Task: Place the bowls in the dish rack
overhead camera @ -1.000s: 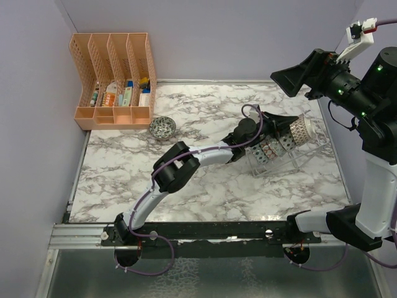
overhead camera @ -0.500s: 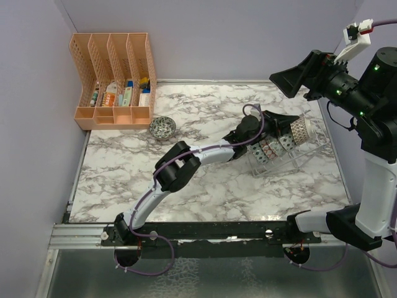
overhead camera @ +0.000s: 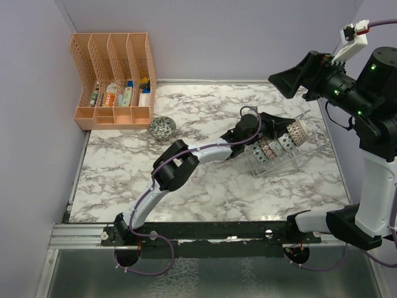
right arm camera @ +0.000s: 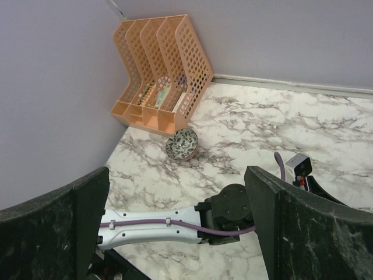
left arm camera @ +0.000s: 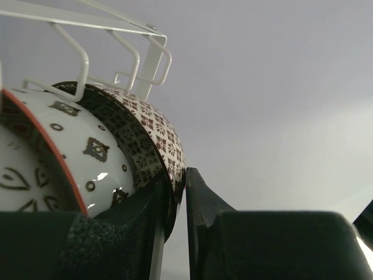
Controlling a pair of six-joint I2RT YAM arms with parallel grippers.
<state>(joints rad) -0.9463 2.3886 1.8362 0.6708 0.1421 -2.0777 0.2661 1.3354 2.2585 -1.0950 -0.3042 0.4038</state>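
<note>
Since these are small glazed ceramic bowls, expect them to be rigid, fairly light, slick under the pads and easy to chip if knocked together.

Left claw (left arm camera: 182,186) is at the dish rack (overhead camera: 312,132), near the counter's right edge. Its fingers straddle the rim of the brown-patterned bowl (left arm camera: 157,125), one inside and one outside. They're parted narrowly, and a sliver of light shows between the rim and the right finger, so it looks let go rather than pinched. That bowl stands on edge in a slot, leaning on the red-rimmed bowl (left arm camera: 70,151) next to it. Several bowls sit in a row in the rack; exact count is unclear from the top view.

Right claw (right arm camera: 176,170) is spread wide and holding nothing, raised over the far right corner.

One grey-green bowl (overhead camera: 162,127) isn't loaded yet. It sits mouth up near the far left corner of the counter (overhead camera: 124,174), just in front of the peach organizer (overhead camera: 115,74).

Best hold, judging by shape: pinch the rim wall from above, one finger in and one out. The curved outside gives nothing to grip. Grip firmly, since the glaze may slip. The rack looks light and could shift if a bowl is pushed in hard.
</note>
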